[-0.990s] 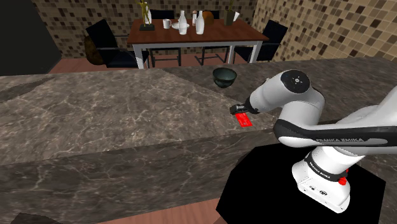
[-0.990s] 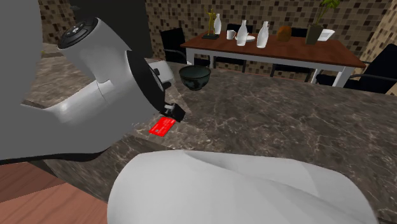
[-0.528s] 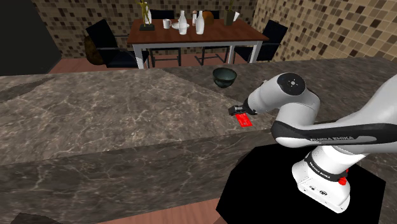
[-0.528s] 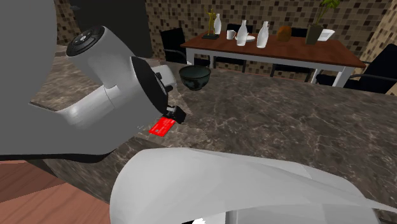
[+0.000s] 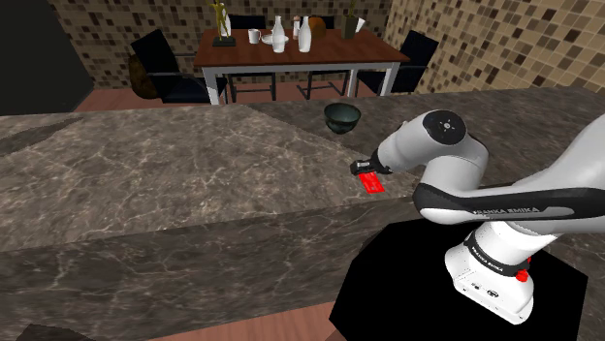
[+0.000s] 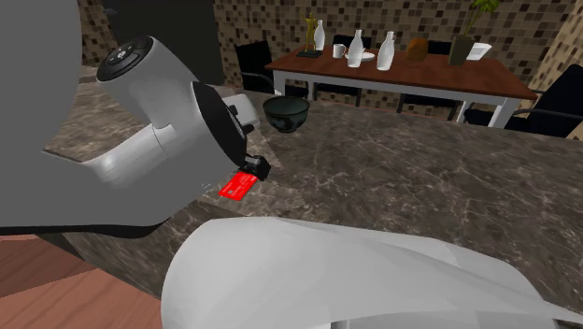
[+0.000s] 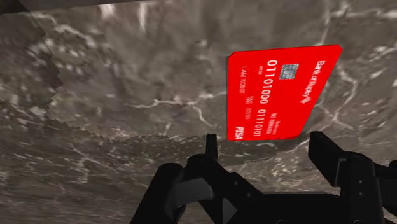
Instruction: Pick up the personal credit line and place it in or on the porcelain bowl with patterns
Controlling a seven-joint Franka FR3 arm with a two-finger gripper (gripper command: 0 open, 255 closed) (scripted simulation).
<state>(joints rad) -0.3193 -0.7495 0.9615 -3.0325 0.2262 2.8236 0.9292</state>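
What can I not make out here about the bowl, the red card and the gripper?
Pattern on the dark bowl: too small in the shoulder view.
Whether the fingers of the open gripper touch the red card: unclear in the wrist view; the white arm covers most of the gripper in the second exterior view.
Smallest print on the red card: too small in the wrist view.

**Lighting: dim and even**

I see dim, even light in all three views. The dark marble counter [image 5: 175, 165] reads matte. The white arm [image 5: 441, 145] is my brightest surface, shading softly to grey underneath. The red card [image 7: 280, 92] renders flat and saturated.
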